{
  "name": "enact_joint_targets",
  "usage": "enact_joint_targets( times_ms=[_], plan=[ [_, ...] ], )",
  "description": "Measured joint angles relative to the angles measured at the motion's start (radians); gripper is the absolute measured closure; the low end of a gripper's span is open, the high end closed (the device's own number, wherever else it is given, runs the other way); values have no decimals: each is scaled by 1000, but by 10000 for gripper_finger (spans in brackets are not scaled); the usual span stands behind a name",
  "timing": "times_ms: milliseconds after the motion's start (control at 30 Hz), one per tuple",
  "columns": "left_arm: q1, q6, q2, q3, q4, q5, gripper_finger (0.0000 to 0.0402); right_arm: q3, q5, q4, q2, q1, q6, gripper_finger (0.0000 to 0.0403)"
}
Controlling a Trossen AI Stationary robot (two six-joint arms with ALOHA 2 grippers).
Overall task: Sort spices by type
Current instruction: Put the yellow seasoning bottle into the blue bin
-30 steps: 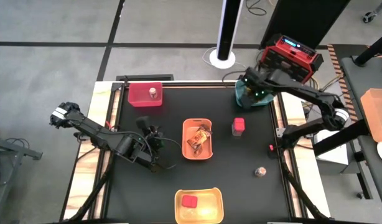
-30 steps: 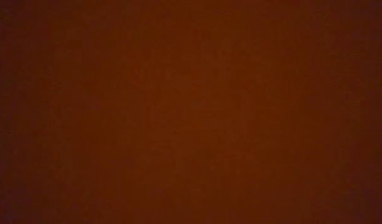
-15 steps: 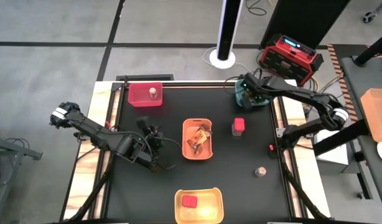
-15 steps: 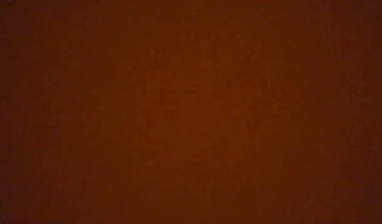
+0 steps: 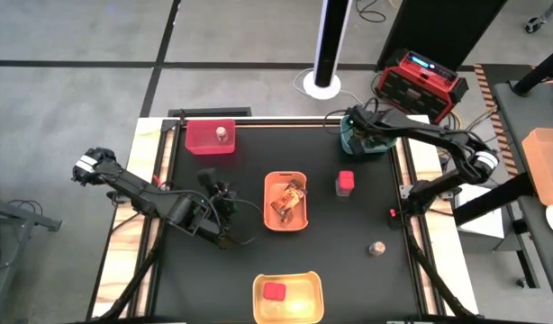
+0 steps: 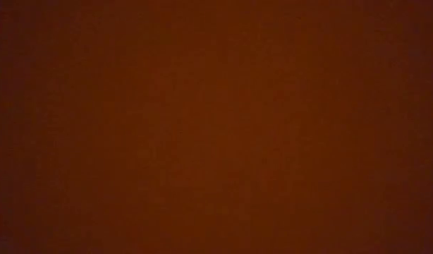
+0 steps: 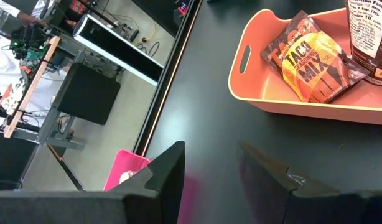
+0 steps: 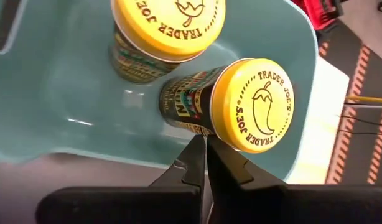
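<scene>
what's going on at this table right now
A two-armed robot is sorting spices into coloured bins. The right gripper is over the teal bin at the far right corner, jaws shut and empty, with two yellow-lidded jars inside the bin. The left gripper waits low over the table's left side. The orange bin holds taco seasoning packets, the red bin a small jar, the yellow bin a red cube box. Another red box and a small jar sit loose on the table.

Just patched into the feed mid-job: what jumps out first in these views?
The right gripper hangs over the teal bin at the table's far right corner, fingers shut, with two yellow-lidded jars inside. At the table's middle, an orange bin holds packets. The low view is blank dark red.
</scene>
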Motion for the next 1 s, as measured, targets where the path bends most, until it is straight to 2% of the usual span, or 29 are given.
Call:
enact_joint_targets(
  times_ms=[267,667,833,933,1000],
  plan=[
    [0,0,0,0,0,0,272,0,96,5,41,-5,-18,394],
    [0,0,0,0,0,2,272,-1,101,103,92,-9,-52,394],
    [0,0,0,0,1,2,272,10,99,-27,64,6,21,394],
    [0,0,0,0,12,3,272,11,94,-87,17,47,38,394],
    [0,0,0,0,34,2,272,11,54,-103,-20,88,41,394]
  ],
)
